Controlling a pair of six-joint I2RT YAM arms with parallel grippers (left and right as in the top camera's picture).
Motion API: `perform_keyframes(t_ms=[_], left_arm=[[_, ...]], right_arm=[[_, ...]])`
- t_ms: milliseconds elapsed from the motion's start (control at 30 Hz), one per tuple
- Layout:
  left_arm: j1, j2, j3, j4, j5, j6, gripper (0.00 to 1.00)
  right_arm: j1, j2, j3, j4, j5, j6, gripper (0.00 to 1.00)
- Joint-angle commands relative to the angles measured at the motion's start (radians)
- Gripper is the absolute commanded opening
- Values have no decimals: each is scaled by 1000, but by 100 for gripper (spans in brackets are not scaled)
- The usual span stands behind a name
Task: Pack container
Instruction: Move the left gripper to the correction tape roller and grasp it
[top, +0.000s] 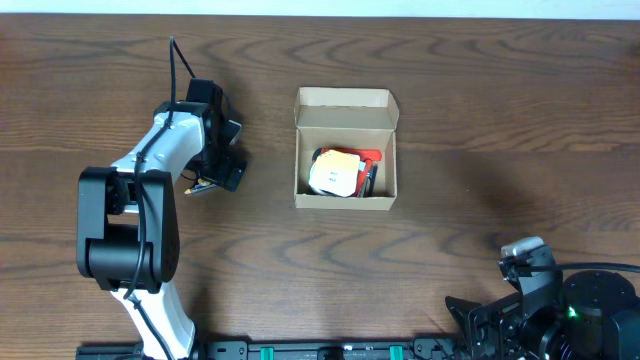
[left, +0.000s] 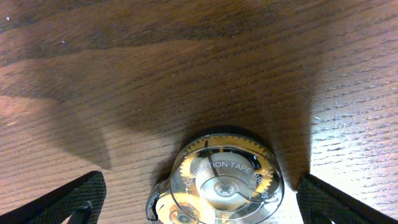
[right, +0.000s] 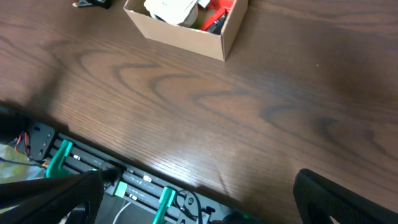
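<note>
The container (top: 346, 107) is a tan cardboard box at the table's middle, its flap lid folded back. Inside lie a white and orange tape item (top: 335, 172), a red item (top: 371, 158) and a dark one. The box also shows at the top of the right wrist view (right: 186, 30). My left gripper (top: 220, 172) is left of the box, low over the table. It is open, with a clear correction tape dispenser (left: 221, 183) with yellow gears lying between its fingers (left: 208, 208), untouched. My right gripper (right: 199, 199) is open and empty at the table's front edge (top: 478, 318).
The dark wood table (top: 470, 120) stretches round the box. A black rail with green clamps (right: 93, 165) runs along the front edge under my right gripper. The left arm's white body (top: 150, 160) reaches in from the front left.
</note>
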Motion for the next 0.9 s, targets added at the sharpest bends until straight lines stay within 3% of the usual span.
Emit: perform_keyframes(t_ms=[0,133,533,567,700,867], left_arm=[[3,47,-8,0,-7,15,93],[3,47,-8,-1,-6,15,74],[2,47,-8,-32,-6,15,38],[2,47,-8,-35,-6,15,31],[0,45,-6,-48,-7,-1,20],[0,45,58,-107,-6,-86,14]], right_arm=[[11,-3,1,1,10,11,99],[11,-3,1,1,10,11,99],[11,-3,1,1,10,11,99],[11,-3,1,1,10,11,99],[11,-3,1,1,10,11,99],[11,-3,1,1,10,11,99]])
